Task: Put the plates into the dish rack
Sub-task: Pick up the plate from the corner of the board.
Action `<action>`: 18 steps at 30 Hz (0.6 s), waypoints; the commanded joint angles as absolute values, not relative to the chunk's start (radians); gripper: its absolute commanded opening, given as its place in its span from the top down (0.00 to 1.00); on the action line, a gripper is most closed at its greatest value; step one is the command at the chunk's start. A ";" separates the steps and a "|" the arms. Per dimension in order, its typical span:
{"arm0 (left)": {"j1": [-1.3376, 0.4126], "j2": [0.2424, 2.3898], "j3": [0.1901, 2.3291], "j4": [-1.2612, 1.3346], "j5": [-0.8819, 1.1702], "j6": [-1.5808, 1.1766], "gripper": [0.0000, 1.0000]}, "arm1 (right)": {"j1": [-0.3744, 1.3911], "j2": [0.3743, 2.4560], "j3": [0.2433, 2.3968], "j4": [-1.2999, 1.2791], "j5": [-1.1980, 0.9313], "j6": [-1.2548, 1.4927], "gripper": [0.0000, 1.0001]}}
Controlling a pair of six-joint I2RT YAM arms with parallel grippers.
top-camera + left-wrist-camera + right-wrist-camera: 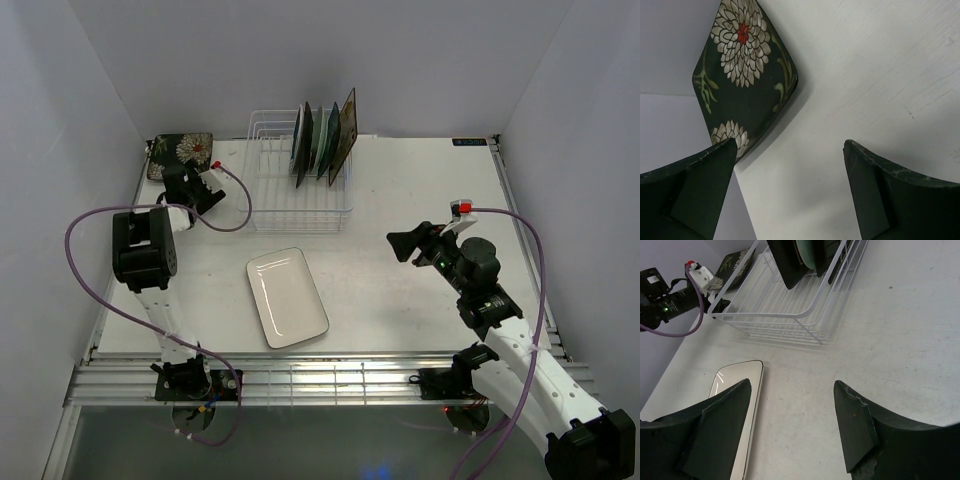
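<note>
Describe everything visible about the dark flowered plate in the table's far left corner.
The dark floral plate is square with rounded corners, glossy and ceramic-looking, near-black with white chrysanthemums, one red-centred, and green leaves. It lies flat, face up, in the far left corner of the white table, by the wall, outside the dish rack. The open left gripper hovers at its near corner, not gripping it.

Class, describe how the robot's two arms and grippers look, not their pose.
The left arm and right arm have white links and black joint housings, each trailing a purple cable. The left gripper and right gripper have dark, scuffed, wedge-shaped fingers. A red tab marks each wrist.
</note>
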State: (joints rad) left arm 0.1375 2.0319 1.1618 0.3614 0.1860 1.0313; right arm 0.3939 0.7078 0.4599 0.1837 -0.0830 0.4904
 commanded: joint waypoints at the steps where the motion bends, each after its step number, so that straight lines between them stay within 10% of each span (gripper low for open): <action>1: 0.141 2.063 1.223 0.373 0.215 1.071 0.02 | 0.397 0.704 0.456 0.236 -0.100 0.480 0.27; 18: 0.146 2.250 1.390 0.426 0.176 1.114 0.13 | 0.397 0.710 0.459 0.242 -0.117 0.486 0.27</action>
State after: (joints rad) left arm 0.1421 2.2265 1.3544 0.4171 0.1810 1.0916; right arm 0.3943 0.7120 0.4599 0.1902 -0.1024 0.4908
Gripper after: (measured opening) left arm 0.875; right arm 0.730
